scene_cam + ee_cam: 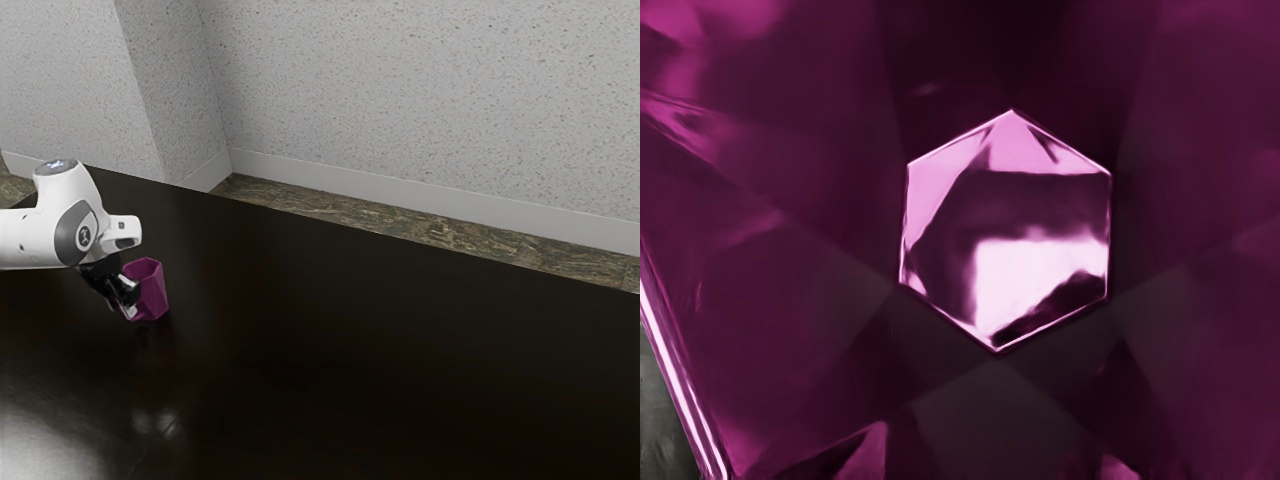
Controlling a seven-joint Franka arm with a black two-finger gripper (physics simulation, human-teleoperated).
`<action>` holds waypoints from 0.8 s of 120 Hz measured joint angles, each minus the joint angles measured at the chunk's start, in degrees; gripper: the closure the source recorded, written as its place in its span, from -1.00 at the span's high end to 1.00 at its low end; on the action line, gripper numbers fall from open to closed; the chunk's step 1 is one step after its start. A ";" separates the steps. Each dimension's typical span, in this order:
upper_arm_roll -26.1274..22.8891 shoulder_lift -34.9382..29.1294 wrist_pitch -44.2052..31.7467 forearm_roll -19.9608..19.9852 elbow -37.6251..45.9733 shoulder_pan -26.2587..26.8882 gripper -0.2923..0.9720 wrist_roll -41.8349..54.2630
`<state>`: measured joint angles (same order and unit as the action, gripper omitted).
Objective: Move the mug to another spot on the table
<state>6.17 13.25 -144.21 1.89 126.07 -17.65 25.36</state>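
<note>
At the exterior view's left the white arm [50, 225] reaches in low over the dark glossy table [380, 350], and its black pincer [118, 290] hangs tilted against the left side of the mug [148, 288]. Whether the pincer is closed on the mug or merely pressed to it cannot be told. The mug is a magenta, faceted cup, mouth up and leaning a little, at the table's left part, well back from the near edge. Whether its base rests on the surface is unclear. The wrist view looks straight down into it, at the shiny hexagonal bottom [1005, 230] ringed by sloping purple walls. To the right of the mug the table runs bare and wide, with nothing standing in the way across its whole breadth. Its far edge slants from upper left down to the right, bordered by a strip of mottled floor [450, 232], then a pale baseboard [430, 195] and a speckled grey wall [450, 90].
</note>
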 joint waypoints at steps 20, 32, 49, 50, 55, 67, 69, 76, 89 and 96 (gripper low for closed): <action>-0.07 -1.37 -1.52 -0.14 0.32 1.07 -0.40 -0.42; -0.09 -1.96 -3.57 0.35 0.60 1.30 -0.50 -0.56; -0.12 -2.67 -7.32 2.51 1.13 2.51 -0.56 -0.87; -0.12 -2.73 -7.53 2.67 1.17 2.58 -0.56 -0.89; -0.15 -3.13 -8.55 3.42 1.46 2.93 -0.57 -0.97; -0.35 -4.65 -10.52 5.08 2.39 3.73 -0.58 -1.14; -0.38 -4.98 -10.80 5.33 2.62 3.85 -0.58 -1.16; -0.86 -6.24 -11.62 6.30 3.58 4.60 -0.57 -1.20; -4.36 -10.79 -13.27 10.55 9.59 6.02 -0.56 -1.23; -5.64 -12.90 -14.16 13.49 12.97 7.72 -0.55 -1.23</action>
<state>0.53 0.35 -158.37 15.38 139.05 -9.93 24.13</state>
